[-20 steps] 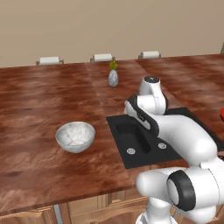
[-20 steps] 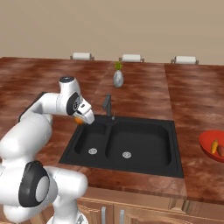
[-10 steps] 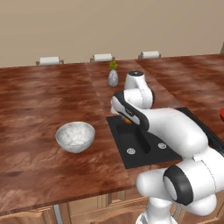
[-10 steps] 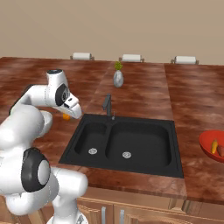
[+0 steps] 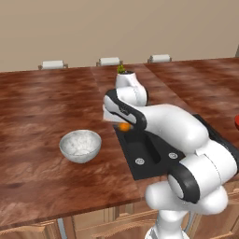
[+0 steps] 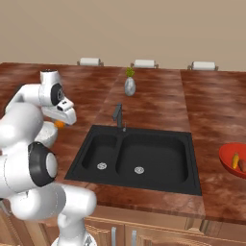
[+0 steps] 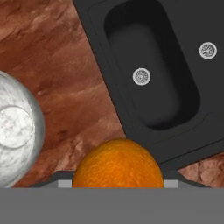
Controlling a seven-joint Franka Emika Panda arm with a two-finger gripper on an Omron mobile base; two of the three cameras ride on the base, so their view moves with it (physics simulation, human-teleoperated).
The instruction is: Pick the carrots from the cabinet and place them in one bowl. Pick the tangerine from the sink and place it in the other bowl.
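Our pincer (image 5: 122, 125) pinches the one tangerine (image 5: 124, 126) above the table's (image 5: 42, 112) brown top.

In the hand view we see the tangerine (image 7: 118, 164) sitting right between the pincer's tips, at the near rim of the sink (image 7: 153, 74), with the whitish-grey bowl (image 7: 17, 131) just off to one side. Counting outward from the pincer: one tangerine held, one whitish-grey bowl (image 5: 80, 145) near it, one black sink (image 6: 139, 156) with two basins and two silver drains beside it, one thin faucet (image 6: 118, 115), one small vase (image 6: 129, 85) farther off, and one red bowl (image 6: 234, 159) well away with two carrots (image 6: 238, 162) in it. Since half a second ago, we find the pincer has swung from over the sink's edge toward the whitish-grey bowl.
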